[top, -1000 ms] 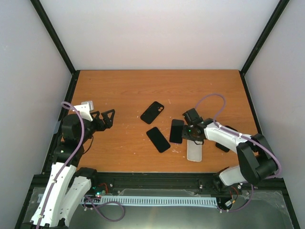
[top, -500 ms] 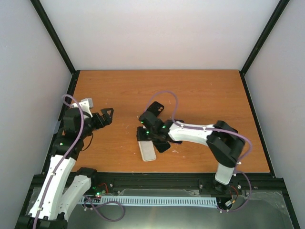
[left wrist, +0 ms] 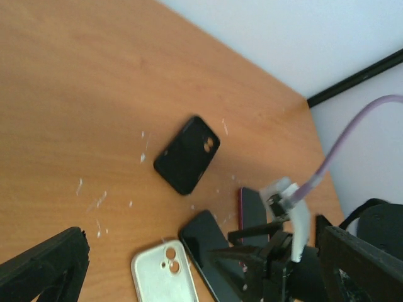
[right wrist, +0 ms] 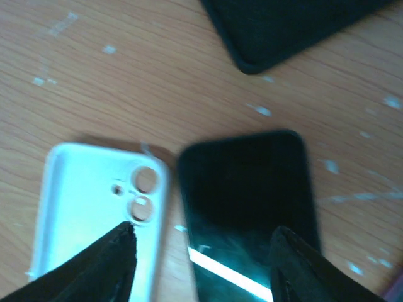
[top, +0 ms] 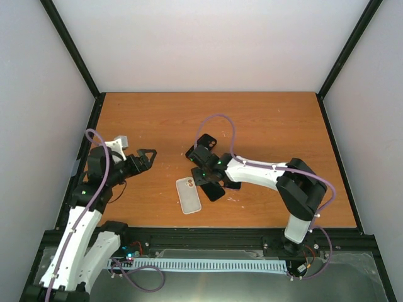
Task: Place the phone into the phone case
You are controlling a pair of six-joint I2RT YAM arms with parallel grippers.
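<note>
A white phone case [top: 188,195] lies open side up near the table's front, camera cutouts at its far end. Just right of it a black phone [right wrist: 252,195] lies screen up. My right gripper [top: 203,173] hovers over the gap between them. In the right wrist view that gripper [right wrist: 204,248] is open, one finger [right wrist: 116,258] above the white phone case [right wrist: 94,207] and the other over the phone, holding nothing. My left gripper [top: 146,157] is open at the left, apart from everything. In the left wrist view, the white phone case [left wrist: 165,277] and the phone [left wrist: 208,248] lie ahead.
A black case [left wrist: 187,154] lies open side up, farther back from the phone. A second dark phone with a red edge [left wrist: 252,211] lies right of the black phone, partly under the right arm. Black frame rails border the table.
My right arm swept left across the table with the white case, set it down left of the black phone, and opened. The left gripper shifted slightly forward, still open.
</note>
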